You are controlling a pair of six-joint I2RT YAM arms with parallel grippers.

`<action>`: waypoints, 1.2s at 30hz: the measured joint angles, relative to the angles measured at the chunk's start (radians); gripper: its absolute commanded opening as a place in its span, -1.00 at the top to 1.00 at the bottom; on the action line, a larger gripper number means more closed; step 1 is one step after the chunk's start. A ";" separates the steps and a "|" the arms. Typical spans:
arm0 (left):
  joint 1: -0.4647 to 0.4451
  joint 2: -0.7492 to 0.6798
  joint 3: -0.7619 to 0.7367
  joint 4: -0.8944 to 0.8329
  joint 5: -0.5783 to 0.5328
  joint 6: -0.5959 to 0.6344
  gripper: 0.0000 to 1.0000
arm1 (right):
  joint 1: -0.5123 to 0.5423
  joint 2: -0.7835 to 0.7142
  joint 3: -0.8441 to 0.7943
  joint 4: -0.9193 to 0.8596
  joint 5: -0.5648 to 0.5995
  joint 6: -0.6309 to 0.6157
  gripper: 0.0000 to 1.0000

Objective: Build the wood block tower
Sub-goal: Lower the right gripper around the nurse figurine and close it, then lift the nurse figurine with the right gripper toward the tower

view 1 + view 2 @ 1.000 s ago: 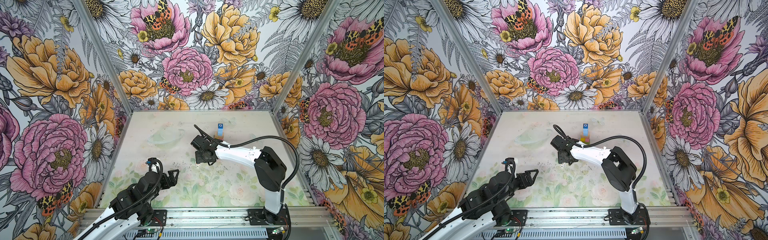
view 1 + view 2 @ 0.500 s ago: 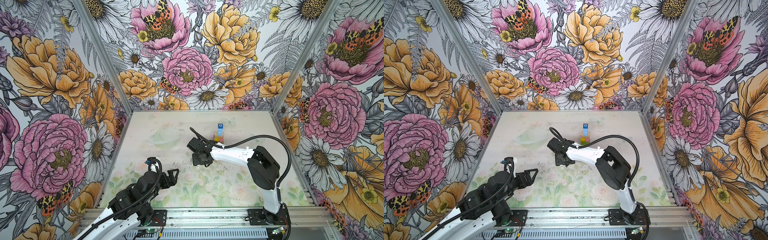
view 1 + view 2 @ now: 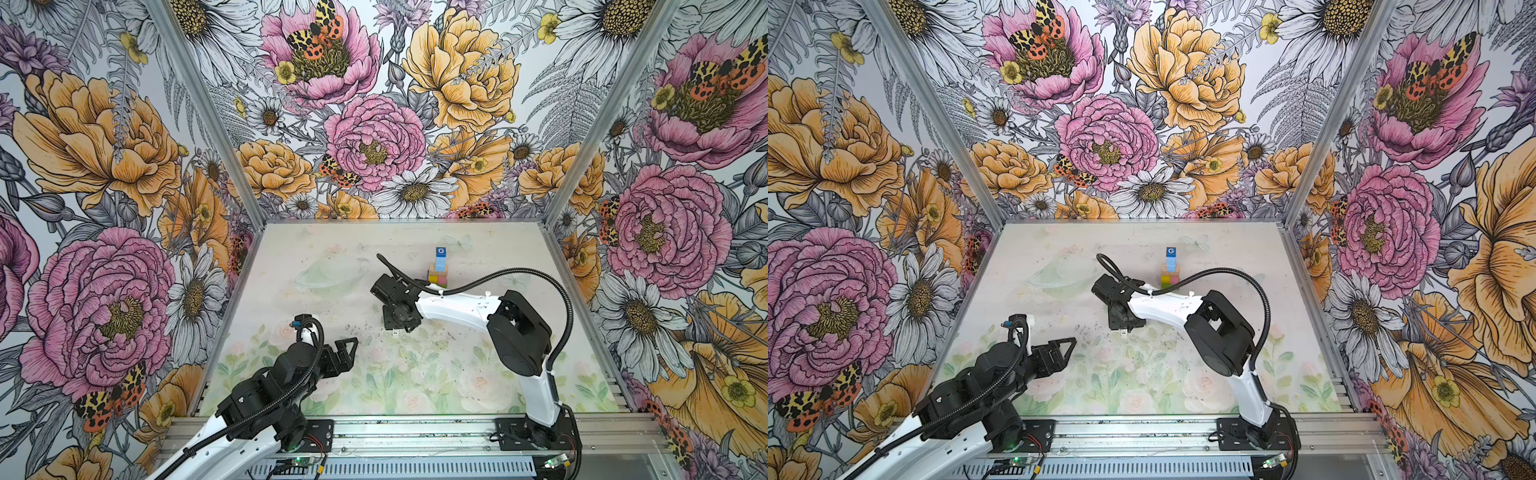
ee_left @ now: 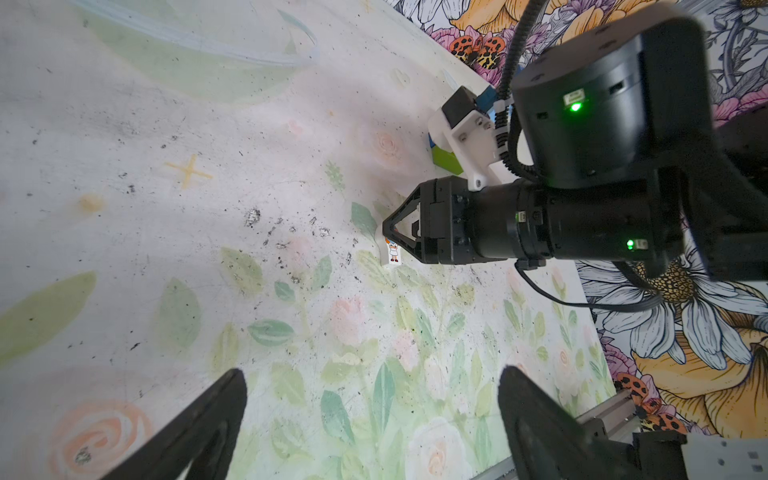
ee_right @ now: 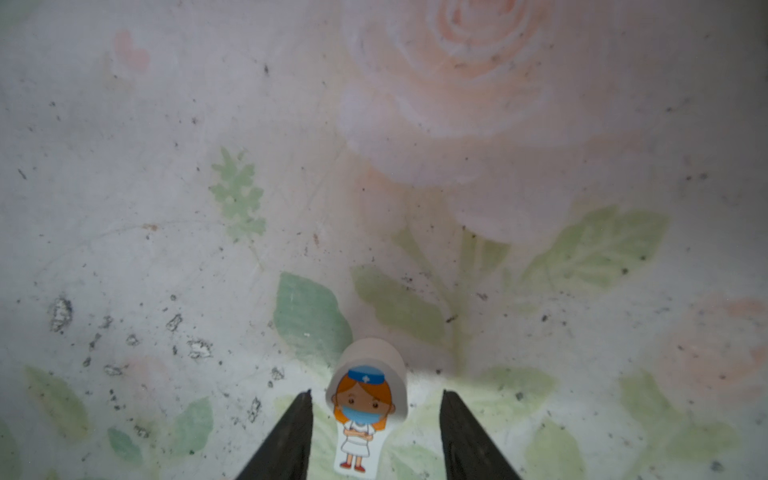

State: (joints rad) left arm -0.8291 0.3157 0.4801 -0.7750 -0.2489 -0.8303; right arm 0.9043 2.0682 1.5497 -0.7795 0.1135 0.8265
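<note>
The wood block tower (image 3: 439, 270) stands at 1 o'clock on the table (image 3: 316, 249). The right arm (image 3: 457, 309) crosses close by on its 6 o'clock side. The left arm (image 3: 291, 374) fills 7 o'clock. From 9 to 12 o'clock the table lies open. At centre, the white figure (image 5: 365, 415) lies between the 2 fingers (image 5: 291, 436) of the right gripper (image 5: 376, 392), with a narrow gap on each side.

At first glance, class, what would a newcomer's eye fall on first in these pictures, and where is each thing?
The loud flowered walls around the table strike first. Next comes the small coloured block tower standing towards the back of the table, a blue lettered cube on top. Mid-table, the right gripper points down with its jaws open on either side of a tiny white nurse figure.
</note>
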 measured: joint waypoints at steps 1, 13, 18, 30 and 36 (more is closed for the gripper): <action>0.000 0.000 0.000 0.000 0.000 0.000 -0.92 | 0.000 0.004 0.002 0.000 -0.003 0.001 -0.02; -0.004 -0.008 0.000 0.000 0.000 0.000 -0.92 | 0.001 0.040 0.004 0.000 -0.011 0.023 0.19; -0.008 -0.019 0.000 0.000 0.000 0.002 -0.92 | 0.003 0.040 0.004 0.000 -0.011 0.023 0.21; -0.018 -0.028 0.000 0.000 0.000 0.003 -0.92 | 0.003 0.041 0.004 -0.001 -0.010 0.022 0.32; -0.019 -0.028 0.000 0.000 0.000 0.003 -0.97 | 0.003 0.041 0.005 -0.003 -0.010 0.018 0.36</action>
State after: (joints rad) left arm -0.8482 0.2874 0.4801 -0.7750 -0.2489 -0.8272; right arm 0.9070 2.1094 1.5551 -0.7826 0.1040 0.8448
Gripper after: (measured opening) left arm 0.985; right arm 0.344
